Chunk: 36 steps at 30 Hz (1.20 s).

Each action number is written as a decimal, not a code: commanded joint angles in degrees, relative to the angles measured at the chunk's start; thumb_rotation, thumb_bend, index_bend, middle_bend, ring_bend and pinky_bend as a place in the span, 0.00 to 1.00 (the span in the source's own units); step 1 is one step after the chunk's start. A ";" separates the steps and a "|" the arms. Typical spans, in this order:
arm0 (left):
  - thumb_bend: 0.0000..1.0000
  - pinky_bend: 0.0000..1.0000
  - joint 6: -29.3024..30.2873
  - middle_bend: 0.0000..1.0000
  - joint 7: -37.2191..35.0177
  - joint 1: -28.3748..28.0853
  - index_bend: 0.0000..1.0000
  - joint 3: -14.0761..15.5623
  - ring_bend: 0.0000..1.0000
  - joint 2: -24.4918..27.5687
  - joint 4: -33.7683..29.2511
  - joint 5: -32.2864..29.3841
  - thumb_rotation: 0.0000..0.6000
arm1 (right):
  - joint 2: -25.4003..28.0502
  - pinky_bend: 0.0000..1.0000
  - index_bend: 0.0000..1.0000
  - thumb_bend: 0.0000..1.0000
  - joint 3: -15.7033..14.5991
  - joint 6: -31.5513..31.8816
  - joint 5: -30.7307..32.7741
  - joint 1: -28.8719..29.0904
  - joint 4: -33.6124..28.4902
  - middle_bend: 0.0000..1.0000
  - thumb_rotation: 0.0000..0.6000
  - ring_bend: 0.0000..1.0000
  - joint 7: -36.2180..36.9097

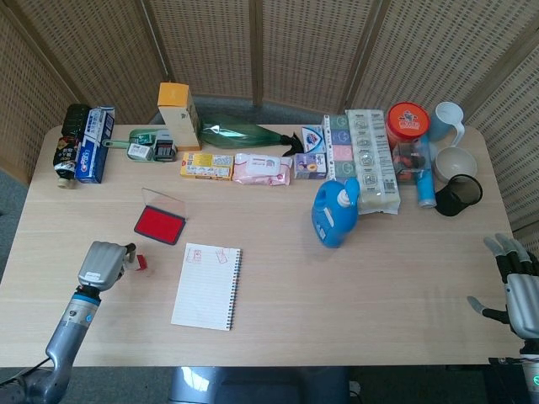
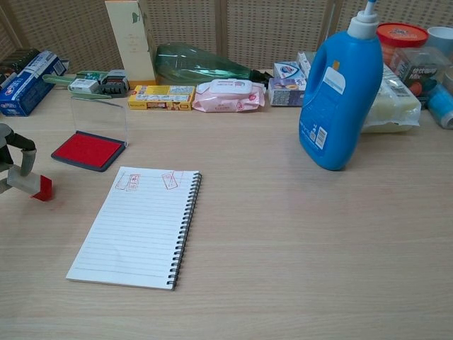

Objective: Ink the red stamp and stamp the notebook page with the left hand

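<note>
left robot hand [image 1: 101,264] sits low at the near-left of the table [image 1: 278,278], fingers [image 2: 25,154] curled around the red stamp [image 2: 37,185]. stamp lies tilted, red end on or just above the table, pale body between the fingers. looks held, though the chest view crops most of the hand.

ink pad [image 1: 159,224] is just beyond the stamp, lid [image 2: 99,119] standing open, red surface exposed. stamp is apart from the pad, not over it.

notebook [image 1: 207,286] lies flat to the right of the stamp, near but not touching, spiral on its right edge. two red stamp marks [image 2: 148,180] show at the top of the page, rest of the page is plain lines.

right robot hand [image 1: 515,286] is at the far right edge of the table, fingers spread, holding nothing, well apart from everything.

blue detergent bottle [image 2: 340,92] stands upright mid-table. row of boxes, a green bottle [image 1: 240,134] and cups along the back edge.
</note>
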 commanded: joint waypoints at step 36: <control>0.38 1.00 -15.91 1.00 33.27 -17.34 0.64 -6.08 1.00 6.90 -12.93 -22.50 1.00 | -0.38 0.09 0.07 0.00 0.10 -1.96 1.83 0.70 0.58 0.03 1.00 0.02 -0.95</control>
